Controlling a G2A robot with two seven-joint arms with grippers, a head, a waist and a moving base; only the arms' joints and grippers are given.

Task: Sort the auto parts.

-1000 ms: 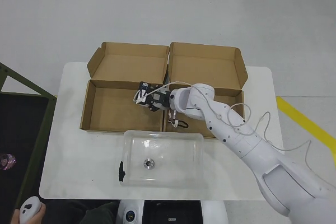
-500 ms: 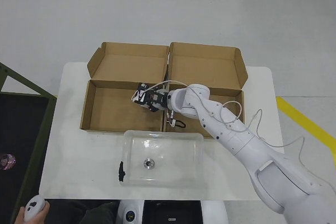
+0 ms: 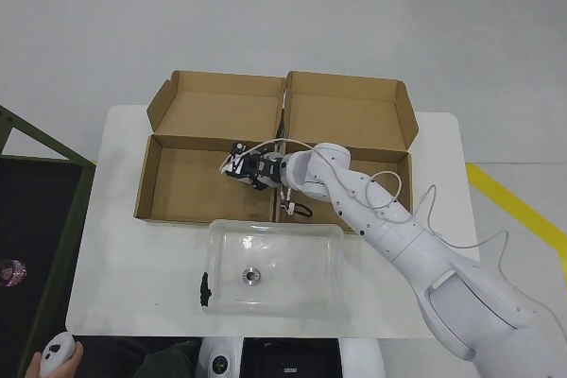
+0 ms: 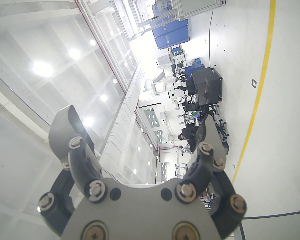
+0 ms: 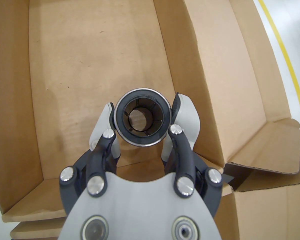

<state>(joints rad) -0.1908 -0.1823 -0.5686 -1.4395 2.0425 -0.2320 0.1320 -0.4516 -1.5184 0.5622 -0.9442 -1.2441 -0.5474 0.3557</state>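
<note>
My right gripper (image 5: 143, 116) is opening around a metal cylindrical bearing (image 5: 142, 137) with a black end ring, its bore facing the wrist camera. It hangs over the right end of the left cardboard box (image 5: 90, 38), whose floor is bare. From above, that gripper (image 3: 236, 163) sits over the left box (image 3: 184, 184), near the wall shared with the right box (image 3: 345, 113). My left gripper (image 4: 137, 123) points up at the hall ceiling, open, with nothing between its fingers.
A clear plastic bin (image 3: 276, 227) stands in front of the boxes with a small round metal part (image 3: 253, 276) in it. A black part (image 3: 204, 288) lies at the bin's left edge. A dark cable on the right arm hangs over the right box.
The right arm has edged slightly to the left over the left box, its gripper opening around the bearing.
</note>
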